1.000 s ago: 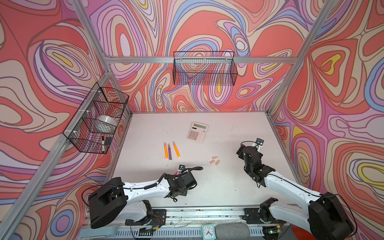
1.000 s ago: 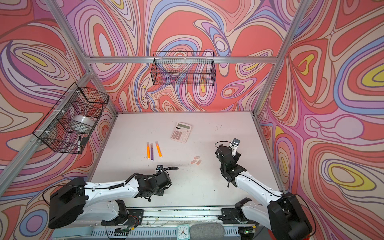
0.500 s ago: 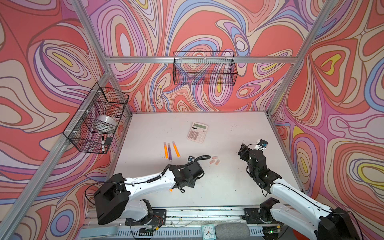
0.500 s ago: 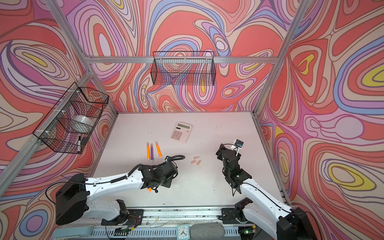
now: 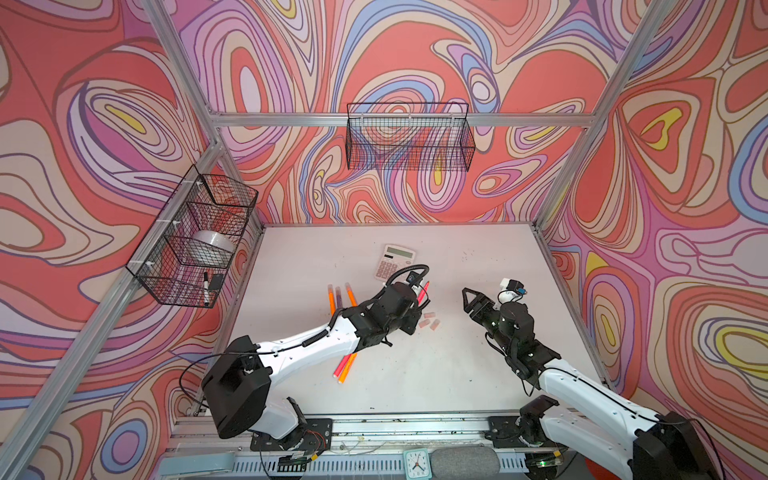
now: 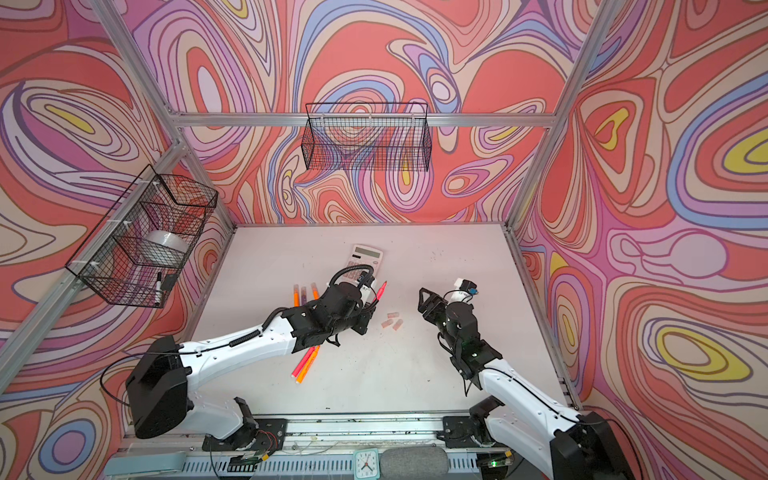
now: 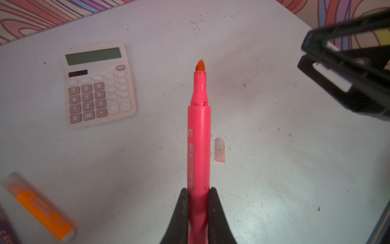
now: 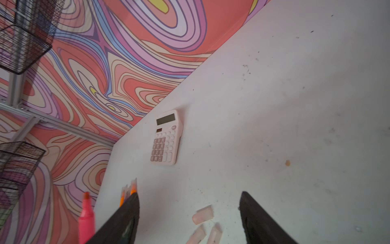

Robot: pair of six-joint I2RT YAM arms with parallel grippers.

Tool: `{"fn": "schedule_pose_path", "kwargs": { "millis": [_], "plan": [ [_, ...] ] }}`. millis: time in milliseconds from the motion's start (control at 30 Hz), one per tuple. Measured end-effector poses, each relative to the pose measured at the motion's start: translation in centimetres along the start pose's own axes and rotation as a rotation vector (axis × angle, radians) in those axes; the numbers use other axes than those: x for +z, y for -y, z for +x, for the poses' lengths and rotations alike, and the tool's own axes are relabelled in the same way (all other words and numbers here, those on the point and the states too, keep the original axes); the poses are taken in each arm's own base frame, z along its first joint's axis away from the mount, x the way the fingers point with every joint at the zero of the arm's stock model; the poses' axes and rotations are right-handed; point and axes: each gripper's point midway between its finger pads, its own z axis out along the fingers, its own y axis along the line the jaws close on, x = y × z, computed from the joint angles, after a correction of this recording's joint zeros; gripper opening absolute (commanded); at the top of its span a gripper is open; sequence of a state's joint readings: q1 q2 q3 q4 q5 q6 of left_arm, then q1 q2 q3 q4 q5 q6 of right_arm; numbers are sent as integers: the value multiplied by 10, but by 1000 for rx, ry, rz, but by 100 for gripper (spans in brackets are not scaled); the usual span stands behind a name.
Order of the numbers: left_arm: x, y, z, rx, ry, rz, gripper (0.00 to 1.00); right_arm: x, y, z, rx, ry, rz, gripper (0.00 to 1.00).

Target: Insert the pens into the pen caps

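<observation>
Left fingers point(image 7: 181, 213) clamp pink pen point(image 7: 198, 131); right fingers point(image 8: 126, 217) apart.

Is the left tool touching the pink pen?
Touching. The left wrist view shows the left tool closed against the pink pen barrel on both sides, with no gap.

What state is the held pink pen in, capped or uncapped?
Uncapped: the pink pen in the left gripper shows a bare tip; loose caps lie on the table.
</observation>
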State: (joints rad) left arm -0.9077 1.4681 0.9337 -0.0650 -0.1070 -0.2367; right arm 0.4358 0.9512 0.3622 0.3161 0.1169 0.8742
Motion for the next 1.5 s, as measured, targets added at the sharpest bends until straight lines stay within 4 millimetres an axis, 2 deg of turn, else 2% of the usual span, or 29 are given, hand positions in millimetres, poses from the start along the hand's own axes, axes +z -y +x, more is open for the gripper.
{"fn": "schedule_pose_path", "kwargs": {
  "millis": [67,133,267,367,467,700,900,1033,1167,1500],
  "plan": [
    [4,2,17,26,-10,28,0,-1,-16,4,39,-14,-64,76],
    [3,5,22,38,5,61,0,-5,-35,15,60,-44,-131,76],
    [-14,15,3,40,117,128,0,-16,-77,47,53,-125,-257,74],
    [-29,24,-16,38,205,181,0,-18,-91,60,51,-155,-294,72],
    [-37,31,-26,42,250,223,0,-14,-91,66,55,-160,-289,60],
    [-37,43,-23,59,238,296,0,-7,-105,75,48,-183,-299,46],
    [-31,46,-16,63,213,313,0,-7,-109,76,31,-182,-294,22],
    [-30,47,-16,64,207,318,3,-5,-100,77,7,-177,-249,7],
    [-28,46,-15,63,200,317,16,-2,-100,78,-24,-180,-215,1],
    [-23,40,-8,57,169,295,25,5,-104,93,-87,-203,-170,0]
  ]
}}
